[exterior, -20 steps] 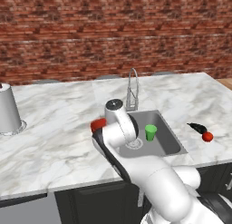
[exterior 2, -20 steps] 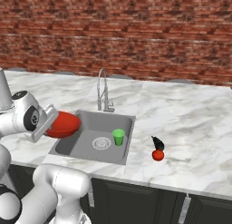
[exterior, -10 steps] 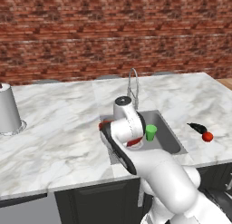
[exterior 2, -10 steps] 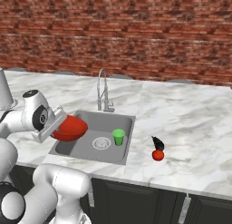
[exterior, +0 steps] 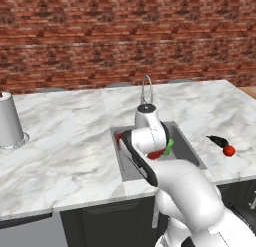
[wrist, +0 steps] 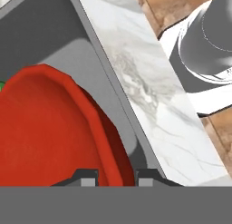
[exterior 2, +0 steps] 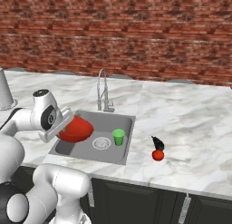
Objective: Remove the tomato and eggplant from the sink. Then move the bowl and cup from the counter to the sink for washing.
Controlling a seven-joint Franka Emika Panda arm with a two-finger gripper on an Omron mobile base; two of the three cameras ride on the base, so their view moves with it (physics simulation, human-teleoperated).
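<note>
I am holding the red bowl by its rim in the closed hand, tilted above the sink, and releasing here is risking it toppling the green cup.

matt grey sink, veined marble counter, glossy bowl.

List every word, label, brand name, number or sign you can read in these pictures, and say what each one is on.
None: no readable text.
The red bowl, green cup, tomato, eggplant and sink are plain.
The marble counter bears only grey veining; the brick wall has no sign.
The grey canister at the left is unmarked.
</note>
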